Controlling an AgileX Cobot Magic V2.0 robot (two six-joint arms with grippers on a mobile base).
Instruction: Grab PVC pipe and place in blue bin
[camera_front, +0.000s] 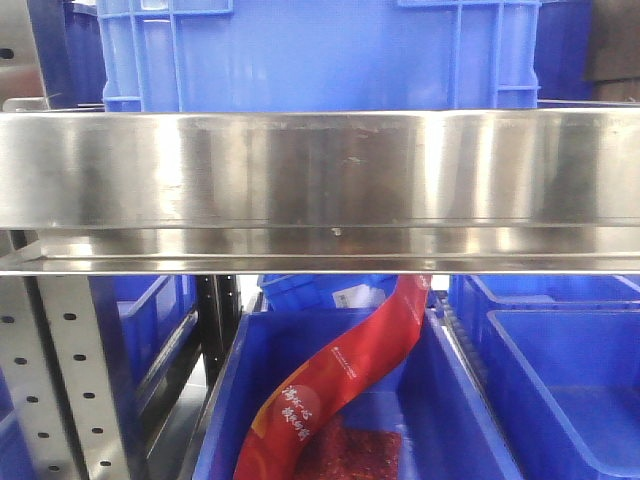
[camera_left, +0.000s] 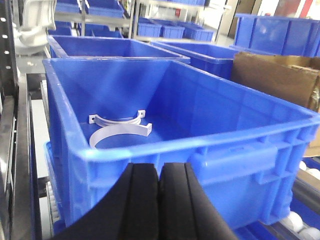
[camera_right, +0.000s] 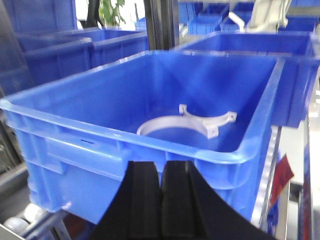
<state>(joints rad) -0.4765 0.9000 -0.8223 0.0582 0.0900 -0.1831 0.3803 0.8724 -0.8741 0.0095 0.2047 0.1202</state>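
A blue bin (camera_left: 210, 142) fills the left wrist view, and the same bin (camera_right: 125, 137) fills the right wrist view from further right. On its floor lie two white curved PVC pipe pieces (camera_left: 120, 129), shaped like half-ring clamps with end tabs; they also show as white PVC pieces (camera_right: 187, 122) in the right wrist view. My left gripper (camera_left: 159, 170) is shut and empty, just outside the bin's near wall. My right gripper (camera_right: 163, 167) is also shut and empty, outside the same wall, further right. Neither gripper shows in the front view.
A steel shelf rail (camera_front: 320, 190) crosses the front view, with a blue bin (camera_front: 320, 50) on top. Below it, a red bag (camera_front: 340, 385) leans in a lower blue bin (camera_front: 450, 400). A cardboard box (camera_left: 280, 80) stands right of the bin. More blue bins (camera_left: 115, 47) stand behind.
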